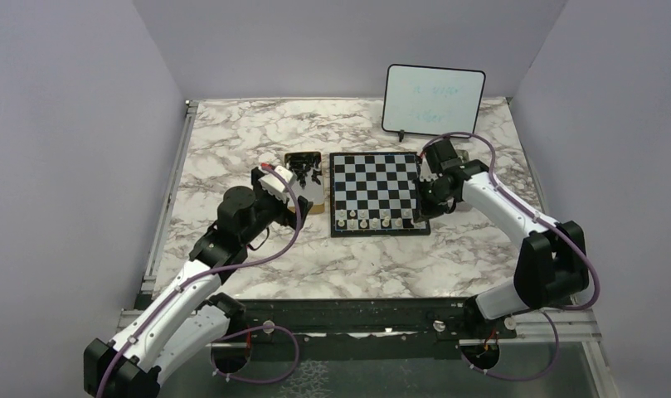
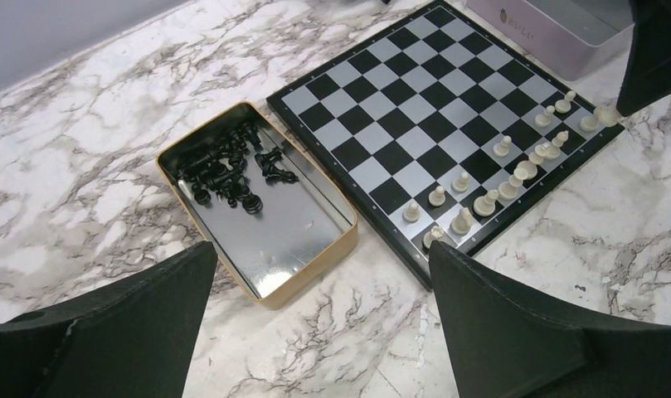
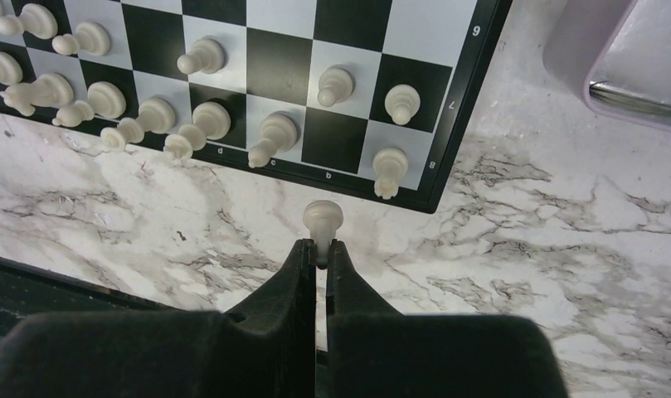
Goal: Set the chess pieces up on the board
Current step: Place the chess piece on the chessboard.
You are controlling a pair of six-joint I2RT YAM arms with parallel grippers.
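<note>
Right gripper (image 3: 317,253) pinches a cream pawn (image 3: 323,217) by its top just off the chessboard (image 3: 431,29) at its near right corner. The open squares lie just beyond. Left gripper (image 2: 319,265) hangs spread above the tin (image 2: 348,240) of black pieces (image 2: 228,170).

Board (image 1: 373,178) black-white checked; chess pieces (image 3: 278,131) cream; table (image 1: 232,133) grey-veined marble.
</note>
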